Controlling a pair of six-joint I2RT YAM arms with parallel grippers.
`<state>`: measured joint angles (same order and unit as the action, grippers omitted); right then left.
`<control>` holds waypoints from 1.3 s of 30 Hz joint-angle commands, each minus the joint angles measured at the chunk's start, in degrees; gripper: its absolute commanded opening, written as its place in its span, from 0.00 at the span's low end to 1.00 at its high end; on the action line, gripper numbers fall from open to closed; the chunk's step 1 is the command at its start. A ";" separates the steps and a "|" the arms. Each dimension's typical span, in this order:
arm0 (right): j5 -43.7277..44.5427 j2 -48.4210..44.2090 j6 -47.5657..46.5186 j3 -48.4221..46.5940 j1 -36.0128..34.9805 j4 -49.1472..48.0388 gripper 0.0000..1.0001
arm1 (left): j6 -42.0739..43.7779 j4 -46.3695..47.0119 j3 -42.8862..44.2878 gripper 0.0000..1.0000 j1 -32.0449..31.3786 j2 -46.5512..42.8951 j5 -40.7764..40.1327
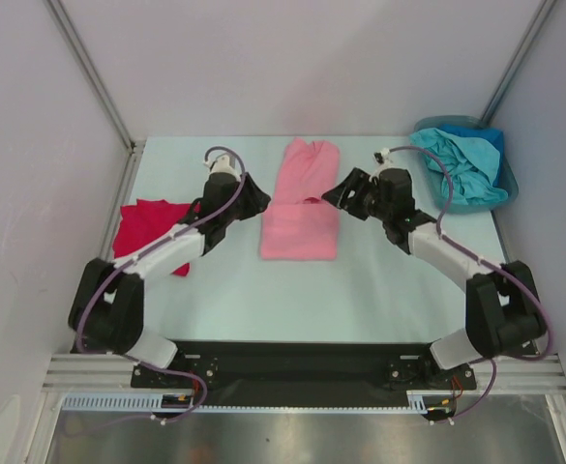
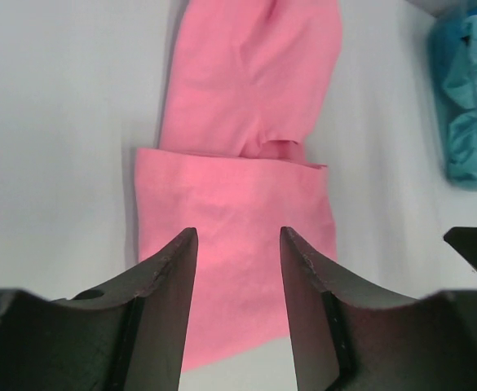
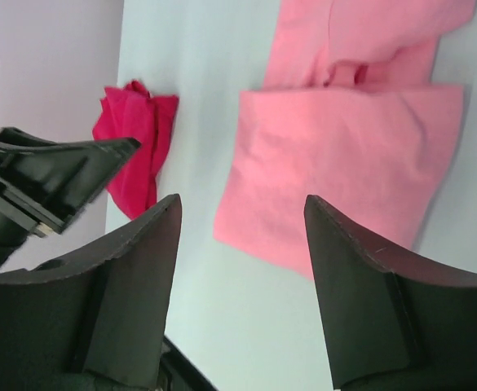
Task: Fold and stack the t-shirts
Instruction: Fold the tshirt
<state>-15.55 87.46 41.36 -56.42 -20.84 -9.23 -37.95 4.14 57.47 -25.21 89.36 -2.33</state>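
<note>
A pale desk [image 1: 360, 290] is seen from above, with two black-and-white arms reaching in from its near edge. At the middle of the desk the light pink t-shirt [image 1: 299, 208] is laid as a long narrow strip, its nearer half doubled over into a neat rectangle, its farther half still single and slightly rumpled. At the far right corner, teal and blue shirts [image 1: 461, 169] are heaped in a tub [image 1: 442, 123]. The bright red t-shirt [image 1: 147, 227] lies folded at the left edge, partly hidden under the left arm. The cloth is judged light, limp and non-fragile; it would sag and crease if lifted by one point, so its two far corners are best pinched together. The left claw [image 2: 238, 240] and the right claw [image 3: 242, 208] are held part open and empty, just beside the pink shirt's flanks.
</note>
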 commanded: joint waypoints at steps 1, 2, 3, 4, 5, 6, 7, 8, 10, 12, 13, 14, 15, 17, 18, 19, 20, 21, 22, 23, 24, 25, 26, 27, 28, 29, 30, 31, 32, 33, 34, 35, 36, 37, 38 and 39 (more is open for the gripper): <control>2.98 -6.31 -1.81 6.40 -1.83 1.94 0.66 | -0.80 2.00 -8.30 0.50 0.25 -7.70 0.74; 3.42 -7.38 -1.38 8.42 -2.10 1.77 0.66 | -1.68 3.05 -10.08 0.50 -0.01 -8.76 0.40; 3.94 -8.52 -1.29 11.92 -2.53 1.07 0.66 | -2.03 3.50 -11.75 0.50 -0.71 -9.46 0.13; 4.04 -9.84 -1.03 13.78 -2.63 0.71 0.66 | -2.38 4.20 -14.55 0.50 -0.98 -10.08 -0.04; 4.12 -10.38 -0.41 15.36 -2.89 0.19 0.66 | -3.17 4.99 -15.80 0.50 -1.68 -10.26 -0.31; 3.95 -10.55 -0.32 18.25 -2.89 -0.95 0.66 | -3.53 5.52 -17.03 0.50 -2.12 -10.35 -0.31; 3.78 -10.73 0.03 19.32 -2.89 -1.40 0.66 | -3.70 6.83 -19.48 0.49 -2.30 -10.35 -0.31; 3.69 -10.91 0.21 20.55 -2.89 -2.53 0.66 | -4.58 7.71 -20.72 0.49 -2.65 -10.44 0.04; 3.34 -11.43 0.56 24.67 -2.63 -4.38 0.66 | -5.28 9.74 -23.36 0.49 -2.65 -10.52 0.57; 2.81 -11.87 1.35 27.06 -2.19 -6.92 0.66 | -6.08 12.46 -26.70 0.49 -2.56 -10.61 1.01; 2.81 -11.96 1.35 28.63 -2.01 -7.63 0.66 | -6.17 13.77 -28.28 0.50 -2.56 -10.70 1.27; 2.72 -11.96 1.44 29.26 -1.92 -8.08 0.66 | -6.69 14.31 -28.90 0.50 -2.56 -10.35 1.45; 2.46 -11.61 1.53 29.79 -1.75 -9.12 0.66 | -6.78 14.75 -29.60 0.50 -2.56 -10.26 1.45; 2.19 -11.44 2.32 31.10 -1.57 -10.88 0.66 | -7.22 16.24 -31.10 0.50 -2.56 -10.09 1.54; 2.19 -11.00 2.84 31.55 -1.48 -11.41 0.65 | -7.40 16.94 -31.80 0.50 -2.56 -10.00 1.45; 2.19 -10.73 3.02 31.81 -1.57 -12.03 0.66 | -7.40 16.95 -31.81 0.50 -2.56 -9.91 1.45; 2.28 -10.47 3.28 32.25 -1.66 -13.08 0.65 | -7.57 17.47 -32.24 0.50 -2.56 -9.73 1.45; 2.28 -10.12 3.55 32.51 -1.75 -13.61 0.65 | -7.66 17.74 -32.42 0.49 -2.56 -9.47 1.45; 2.19 -9.33 3.98 32.69 -1.83 -14.23 0.65 | -7.66 18.35 -32.60 0.49 -2.56 -9.38 1.54; 2.37 -8.98 4.25 32.95 -2.10 -15.71 0.65 | -7.83 18.71 -32.69 0.49 -2.56 -9.21 1.45; 2.45 -8.54 4.51 33.57 -2.27 -16.77 0.65 | -7.92 19.06 -32.77 0.49 -2.56 -9.03 1.54; 2.54 -7.75 4.78 34.09 -2.36 -17.83 0.65 | -8.01 20.19 -33.38 0.49 -2.56 -8.86 1.54; 2.54 -7.05 5.21 34.36 -2.36 -20.01 0.65 | -8.19 20.99 -33.74 0.49 -2.65 -8.77 1.54; 2.37 -6.52 5.48 35.06 -2.45 -21.34 0.65 | -8.36 21.69 -34.09 0.49 -2.65 -8.59 1.54; 2.19 -5.73 5.83 35.24 -2.36 -22.66 0.65 | -8.54 23.35 -34.88 0.49 -2.65 -7.98 1.71; 1.84 -3.81 6.27 35.16 -2.36 -23.54 0.65 | -8.71 24.06 -34.97 0.49 -2.65 -7.54 1.71; 1.58 -2.66 6.62 35.24 -2.36 -25.46 0.65 | -8.80 24.59 -34.97 0.49 -2.65 -6.84 1.89; 1.32 -1.43 6.97 35.24 -2.36 -26.53 0.65 | -8.89 25.56 -34.80 0.49 -2.65 -6.31 1.89; 0.88 0.67 7.32 35.33 -2.36 -28.63 0.65 | -9.33 26.17 -34.80 0.49 -2.65 -5.17 1.89; 0.70 1.91 8.46 35.42 -2.28 -29.78 0.64 | -9.68 27.05 -34.88 0.49 -2.65 -4.64 3.37; 0.52 2.97 8.90 35.68 -2.27 -30.83 0.65 | -9.94 28.19 -34.71 0.49 -2.65 -4.03 3.64; 0.26 4.98 9.52 35.68 -2.36 -33.02 0.64 | -10.47 28.72 -34.62 0.49 -2.65 -2.80 3.91; 0.17 5.87 10.22 35.51 -2.19 -33.65 0.64 | -10.65 29.25 -34.53 0.49 -2.65 -2.27 4.26; 0.08 6.84 10.75 35.24 -2.19 -34.35 0.64 | -10.91 30.30 -34.36 0.49 -2.65 -1.57 4.44; -0.27 7.89 11.19 34.72 -2.10 -36.01 0.64 | -11.35 30.92 -34.27 0.49 -2.65 -0.52 4.61; -0.53 9.55 11.80 34.19 -2.19 -36.29 0.64 | -11.53 31.36 -34.10 0.49 -2.65 0.19 4.96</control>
<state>-16.05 92.58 51.57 -21.91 -22.92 -43.97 -47.88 32.01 23.00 -27.64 87.20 0.82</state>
